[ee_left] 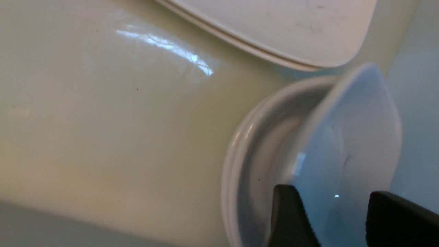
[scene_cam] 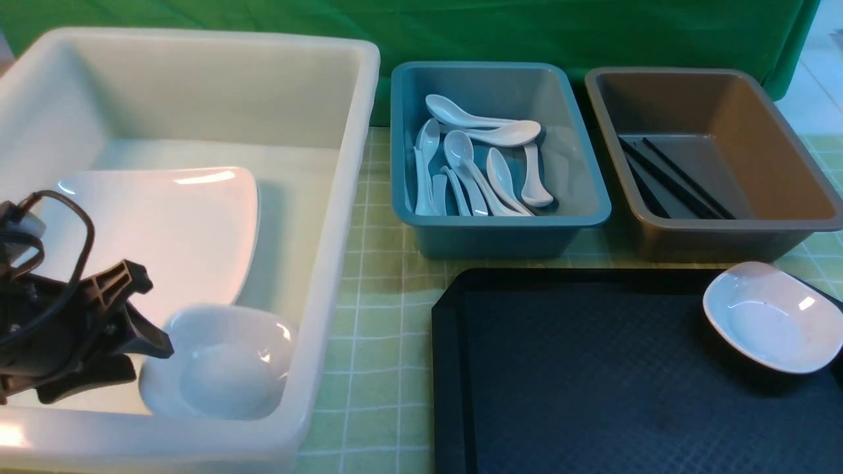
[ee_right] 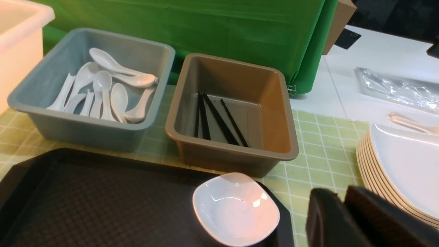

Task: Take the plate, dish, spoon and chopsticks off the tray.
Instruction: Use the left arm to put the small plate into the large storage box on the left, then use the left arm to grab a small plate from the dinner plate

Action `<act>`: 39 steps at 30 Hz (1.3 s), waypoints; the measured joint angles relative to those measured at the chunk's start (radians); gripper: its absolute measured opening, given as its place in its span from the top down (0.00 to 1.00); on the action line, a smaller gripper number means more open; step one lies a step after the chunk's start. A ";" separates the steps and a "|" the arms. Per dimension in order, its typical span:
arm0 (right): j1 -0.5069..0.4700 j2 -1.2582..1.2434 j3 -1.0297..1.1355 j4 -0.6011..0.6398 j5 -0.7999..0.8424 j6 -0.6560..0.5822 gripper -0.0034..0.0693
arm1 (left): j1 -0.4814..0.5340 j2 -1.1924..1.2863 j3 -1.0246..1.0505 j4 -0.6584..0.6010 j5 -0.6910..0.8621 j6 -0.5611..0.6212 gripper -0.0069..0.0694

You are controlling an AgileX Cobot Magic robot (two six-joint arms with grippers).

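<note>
A black tray (scene_cam: 593, 382) lies at the front right, and one small white dish (scene_cam: 770, 316) sits at its far right corner, also seen in the right wrist view (ee_right: 236, 209). The large white plate (scene_cam: 178, 224) lies inside the big white tub (scene_cam: 342, 197). In front of the plate rests another small dish (scene_cam: 220, 362). My left gripper (scene_cam: 155, 316) is open beside that dish. In the left wrist view the gripper (ee_left: 332, 195) has this tilted dish's (ee_left: 360, 137) wall between its spread fingers, over a second dish rim (ee_left: 240, 154). My right gripper (ee_right: 343, 199) is shut and empty, right of the tray.
A teal bin (scene_cam: 500, 230) behind the tray holds several white spoons (scene_cam: 474, 164). The brown bin (scene_cam: 711, 230) beside it holds black chopsticks (scene_cam: 672, 178). A stack of white plates (ee_right: 401, 168) sits on the green checked cloth right of the tray.
</note>
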 joint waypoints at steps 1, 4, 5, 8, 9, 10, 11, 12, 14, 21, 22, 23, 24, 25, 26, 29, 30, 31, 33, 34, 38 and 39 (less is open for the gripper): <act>0.000 0.000 0.000 0.000 0.000 -0.001 0.85 | 0.000 0.001 -0.030 0.023 0.032 0.000 0.44; 0.000 0.000 0.000 0.000 -0.001 -0.001 0.85 | 0.000 0.001 -0.117 0.085 0.086 0.000 0.36; 0.000 0.000 0.000 0.000 -0.002 -0.001 0.85 | 0.000 0.001 -0.170 0.114 0.108 -0.001 0.34; 0.000 0.000 0.000 0.000 -0.002 -0.001 0.85 | 0.000 0.002 -0.281 0.135 0.172 -0.005 0.33; 0.000 0.000 0.000 0.000 -0.002 -0.001 0.85 | 0.000 0.002 -0.315 0.127 0.202 -0.006 0.34; 0.000 0.000 0.000 0.000 -0.002 -0.001 0.85 | 0.000 0.002 -0.332 0.120 0.208 -0.007 0.34; 0.000 0.000 0.000 0.000 -0.002 -0.001 0.85 | 0.000 0.002 -0.410 0.076 0.263 -0.007 0.40; 0.000 0.000 0.000 0.000 -0.002 -0.001 0.85 | 0.000 0.002 -0.445 0.038 0.283 -0.002 0.45; 0.000 0.000 0.000 0.000 -0.002 -0.001 0.85 | -0.012 0.002 -0.512 -0.020 0.307 0.010 0.56; 0.000 0.000 0.000 0.000 -0.002 0.000 0.84 | -0.368 0.060 -0.725 -0.093 0.318 0.010 0.92; 0.000 0.000 0.000 0.001 -0.002 0.000 0.84 | -0.424 0.086 -0.745 -0.080 0.325 -0.007 0.93; 0.000 0.000 0.000 0.010 -0.001 0.000 0.84 | -0.522 0.145 -0.783 -0.048 0.343 -0.039 0.93; 0.000 0.000 0.000 0.026 0.002 0.000 0.84 | -0.586 0.198 -0.814 -0.020 0.356 -0.062 0.93; 0.000 0.000 0.000 0.030 0.004 0.000 0.84 | -0.598 0.209 -0.821 -0.015 0.359 -0.066 0.93; 0.000 0.000 0.000 0.051 0.007 0.001 0.84 | -0.654 0.257 -0.858 0.010 0.372 -0.086 0.93; 0.000 0.000 0.000 0.148 0.029 -0.001 0.84 | -0.800 0.497 -1.023 0.051 0.421 -0.127 0.92; 0.000 0.000 0.000 0.159 0.037 -0.001 0.84 | -0.817 0.551 -1.070 0.055 0.434 -0.133 0.92; 0.000 0.000 0.000 0.161 0.040 -0.001 0.84 | -0.828 0.564 -1.082 0.055 0.437 -0.137 0.92; 0.000 0.000 0.000 0.176 0.069 -0.005 0.84 | -0.879 0.714 -1.229 0.062 0.457 -0.170 0.89; 0.000 -0.002 0.000 0.177 0.074 -0.014 0.84 | -0.895 0.749 -1.265 0.063 0.459 -0.187 0.88; 0.000 -0.046 0.000 0.179 0.083 -0.044 0.84 | -0.958 0.951 -1.494 0.066 0.461 -0.273 0.77; 0.000 -0.055 0.000 0.178 0.081 -0.047 0.84 | -0.966 0.987 -1.523 0.066 0.461 -0.284 0.75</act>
